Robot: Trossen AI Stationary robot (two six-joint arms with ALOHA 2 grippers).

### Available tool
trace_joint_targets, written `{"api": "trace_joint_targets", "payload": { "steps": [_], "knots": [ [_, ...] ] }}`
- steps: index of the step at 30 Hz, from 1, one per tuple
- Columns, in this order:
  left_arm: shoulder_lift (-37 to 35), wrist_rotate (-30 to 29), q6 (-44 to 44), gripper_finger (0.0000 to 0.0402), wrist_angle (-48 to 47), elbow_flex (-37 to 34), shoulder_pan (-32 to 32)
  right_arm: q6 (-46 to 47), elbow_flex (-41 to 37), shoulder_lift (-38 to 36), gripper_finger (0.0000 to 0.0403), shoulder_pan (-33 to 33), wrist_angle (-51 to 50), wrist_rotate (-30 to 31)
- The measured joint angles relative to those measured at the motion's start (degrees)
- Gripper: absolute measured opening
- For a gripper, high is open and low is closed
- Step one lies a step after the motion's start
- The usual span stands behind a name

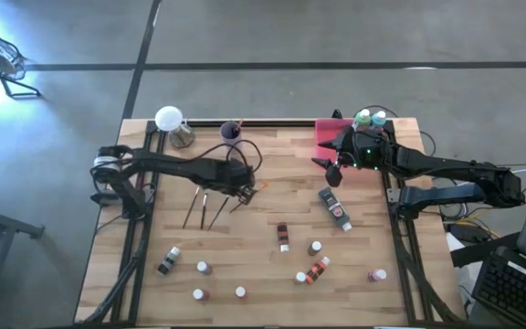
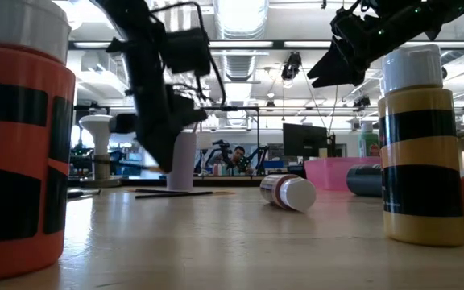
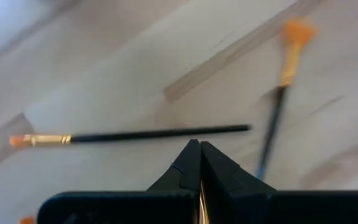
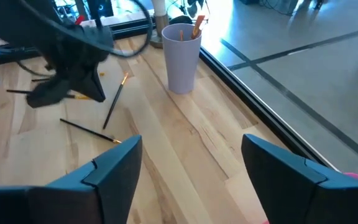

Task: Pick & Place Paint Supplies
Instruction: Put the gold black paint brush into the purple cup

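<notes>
High view shows you the left gripper (image 1: 244, 189) clenched on a brush over others (image 1: 201, 206) mid-table, and the right gripper (image 1: 332, 170) spread empty by the tray (image 1: 329, 133).

The left pincer (image 1: 243, 190) is closed, low near mid-bench (image 1: 272, 265); the right pincer (image 1: 330, 169) hangs spread apart above the bench's far right.

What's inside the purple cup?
A brush with an orange tip pokes out of the lilac cup. The cup's wall hides its lower part, and whatever else sits at the bottom.
</notes>
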Motion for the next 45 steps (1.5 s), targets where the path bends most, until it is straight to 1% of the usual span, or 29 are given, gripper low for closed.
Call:
{"api": "trace_joint_targets", "payload": {
  "steps": [4,9,14,18,20,24,26,29,34,37,39,40,45],
  "knots": [
    [-3.4,-1.0,4.4,0.0001,4.1,0.3,-0.4,0.1,0.0,0.0,0.0286,0.0,0.0,0.0],
    [-6.1,-1.5,15.2,0.0001,17.9,0.1,-0.5,0.2,0.0,0.0,0.0303,0.0,0.0,0.0],
    [-6.7,-3.8,28.2,0.0002,34.1,0.1,-0.4,0.1,0.0,0.0,0.0320,0.0,0.0,0.0],
    [-6.7,-4.8,37.8,0.0001,44.1,0.1,0.3,0.0,0.0,0.0,0.0334,0.0,0.0,0.0],
    [-7.2,-7.6,42.5,0.0001,47.3,0.1,0.8,0.0,-0.1,0.0,0.0341,0.0,0.0,0.0],
    [-8.3,-15.7,51.7,0.0001,54.6,0.1,2.2,0.0,-0.1,0.0,0.0354,0.0,0.0,0.0],
    [-8.6,-17.9,56.0,0.0001,59.0,0.1,3.2,0.0,-0.1,0.0,0.0359,0.0,0.0,0.0],
    [-8.6,-17.5,60.2,0.0001,64.7,-0.4,5.5,0.0,-0.1,0.0,0.0361,0.0,0.0,0.0],
    [-9.3,-14.0,61.0,0.0001,70.3,-2.8,11.4,0.1,-0.1,0.0,0.0354,0.0,0.0,0.0],
    [-10.3,-9.8,59.8,0.0001,73.1,-3.8,14.3,0.0,-0.1,0.0,0.0344,0.0,0.0,0.0],
    [-11.6,-6.4,59.2,0.0001,74.9,-4.7,15.4,0.0,-0.1,0.0,0.0338,0.0,-0.1,0.0],
    [-12.2,-5.7,59.4,0.0001,76.1,-5.2,15.7,0.0,-0.1,0.0,0.0335,0.0,-0.1,0.0],
    [-15.6,-5.6,62.3,0.0001,81.1,-9.6,17.5,0.0,-0.1,0.0,0.0318,0.0,-1.0,0.0]
  ]
}}
